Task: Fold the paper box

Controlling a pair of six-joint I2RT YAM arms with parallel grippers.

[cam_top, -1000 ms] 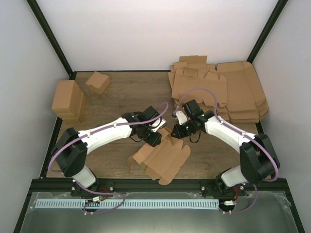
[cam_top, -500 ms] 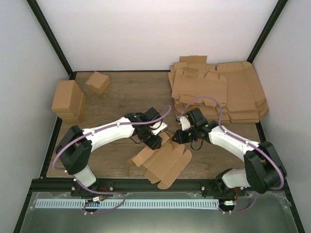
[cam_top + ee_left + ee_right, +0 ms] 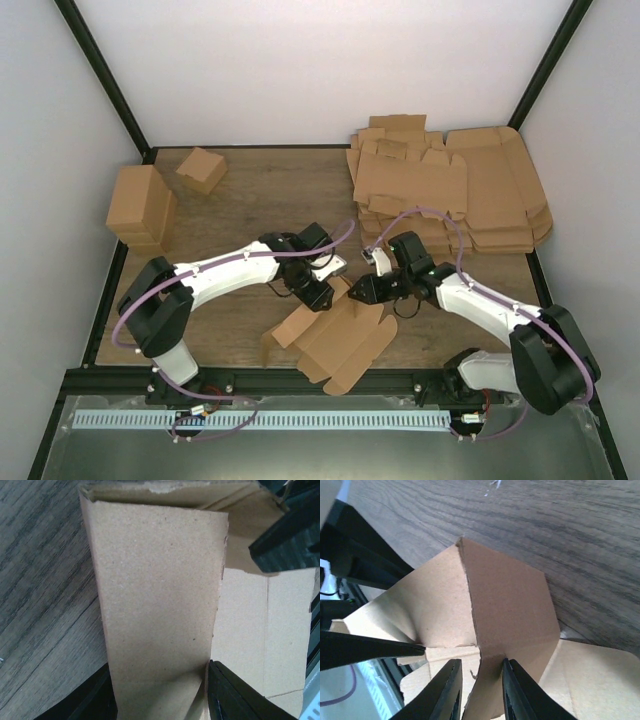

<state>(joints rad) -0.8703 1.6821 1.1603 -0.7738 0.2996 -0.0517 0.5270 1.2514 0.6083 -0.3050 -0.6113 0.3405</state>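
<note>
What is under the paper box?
The box lies on the wooden table, with its front end sticking out over the table's front edge. Anything directly beneath the cardboard is covered.

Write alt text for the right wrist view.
A raised flap of the paper box stands between the right gripper's slightly parted jaws, above the wooden table. The left gripper's dark fingers show at the left.

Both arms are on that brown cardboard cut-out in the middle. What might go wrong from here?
1. The right gripper has its jaws slightly apart around a raised flap of the paper box, so the flap may spring back flat.
2. The left gripper seems to squeeze a panel across its width, which might buckle it away from the crease.
3. Both grippers sit very close together over the box and may bump.
</note>
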